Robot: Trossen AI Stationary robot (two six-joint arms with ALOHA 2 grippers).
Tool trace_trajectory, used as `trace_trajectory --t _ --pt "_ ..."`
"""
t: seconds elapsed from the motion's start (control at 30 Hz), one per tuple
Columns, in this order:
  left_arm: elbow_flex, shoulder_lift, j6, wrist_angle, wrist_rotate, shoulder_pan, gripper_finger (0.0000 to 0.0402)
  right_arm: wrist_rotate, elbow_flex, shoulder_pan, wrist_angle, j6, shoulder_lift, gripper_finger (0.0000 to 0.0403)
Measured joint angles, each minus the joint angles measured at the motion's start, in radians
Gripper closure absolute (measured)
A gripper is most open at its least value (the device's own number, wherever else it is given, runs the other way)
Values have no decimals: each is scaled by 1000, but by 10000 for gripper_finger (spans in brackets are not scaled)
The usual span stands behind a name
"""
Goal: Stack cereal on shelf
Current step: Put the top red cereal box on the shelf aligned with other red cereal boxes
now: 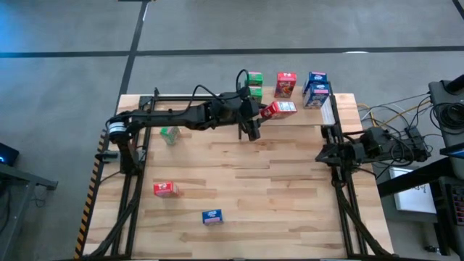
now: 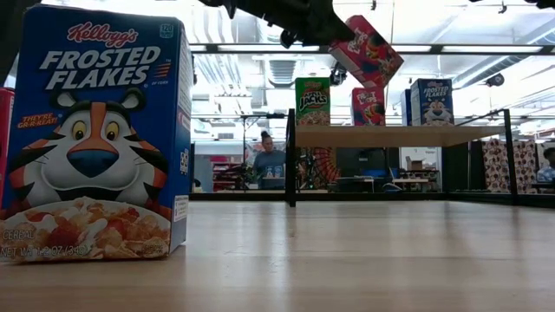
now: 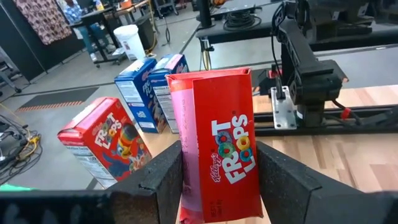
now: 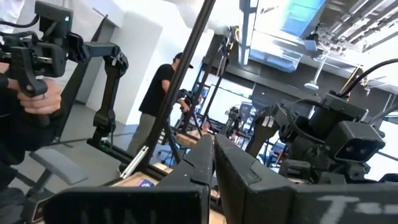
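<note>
My left gripper (image 1: 255,110) is shut on a red Froot Loops box (image 1: 279,109), which shows tilted above the shelf in the low view (image 2: 368,48). The light-wood shelf (image 2: 399,135) stands at the table's far edge. On it stand two green boxes (image 1: 254,78), a red box (image 1: 286,83) and two blue boxes (image 1: 317,87). On the tabletop lie a green box (image 1: 169,134), a red box (image 1: 165,189) and a blue box (image 1: 212,216). My right gripper (image 4: 214,155) is shut and empty at the table's right side. My left gripper pinches the red box between its two fingers (image 3: 158,180), which lie on the box's two broad faces (image 3: 186,168). A narrow printed end faces the wrist camera. The box is lifted clear of the table and shelf and is tilted in the low view.
My right arm (image 1: 355,148) rests by the table's right edge, near the shelf's right end. Black frame rails (image 1: 130,188) run along the table's left and right sides. The blue box stands close to the low camera (image 2: 95,139). A person (image 4: 158,93) stands beyond the table.
</note>
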Motion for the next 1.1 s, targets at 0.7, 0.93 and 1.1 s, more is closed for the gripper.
trace_trajectory --t 0.7,0.93,1.1 --pt "141 26 -18 -198 46 36 237 1 0 0 -1 4 0 394" --pt "205 80 -32 -246 51 40 237 1 1 0 -4 14 -2 394" --pt "335 137 -26 -418 49 41 237 1 1 0 -5 14 -2 394"
